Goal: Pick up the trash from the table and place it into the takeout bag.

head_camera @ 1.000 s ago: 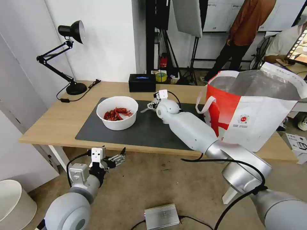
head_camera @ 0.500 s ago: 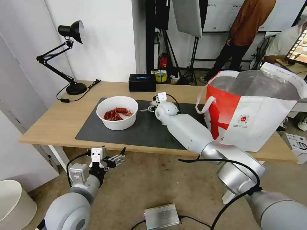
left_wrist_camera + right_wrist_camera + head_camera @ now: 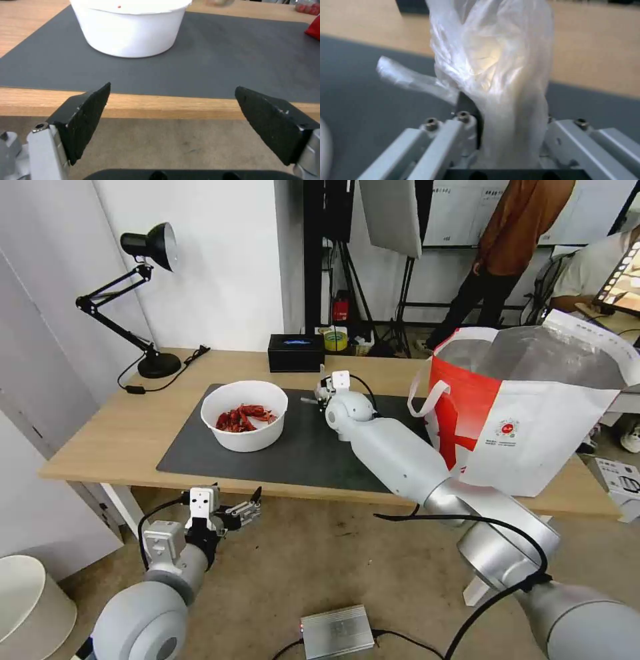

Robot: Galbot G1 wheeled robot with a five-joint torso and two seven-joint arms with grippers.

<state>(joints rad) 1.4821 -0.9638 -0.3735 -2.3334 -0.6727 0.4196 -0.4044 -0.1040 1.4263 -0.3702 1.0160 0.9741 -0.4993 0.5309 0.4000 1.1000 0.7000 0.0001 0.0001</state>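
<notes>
My right gripper (image 3: 317, 395) hovers over the dark grey mat (image 3: 313, 447), just right of the bowl, shut on the knotted clear bag (image 3: 493, 62). The crinkled film stands up out of the jaws. The white round bowl (image 3: 244, 415) with red crayfish shells sits on the left half of the mat. At the right end of the table (image 3: 113, 437) stands the takeout bag (image 3: 533, 407), white and red, its foil-lined mouth open. My left gripper (image 3: 248, 508) hangs open in front of the table's front edge, facing the bowl (image 3: 130, 30).
A black rectangular box (image 3: 296, 352) lies at the table's back edge and a black desk lamp (image 3: 143, 300) stands at the back left. On the floor are a silver box (image 3: 337, 632) with cables and a white bin (image 3: 27, 607). People stand behind the table.
My right gripper has moved slightly up and towards the back of the mat with the clear bag in it. The left arm has stayed still.
</notes>
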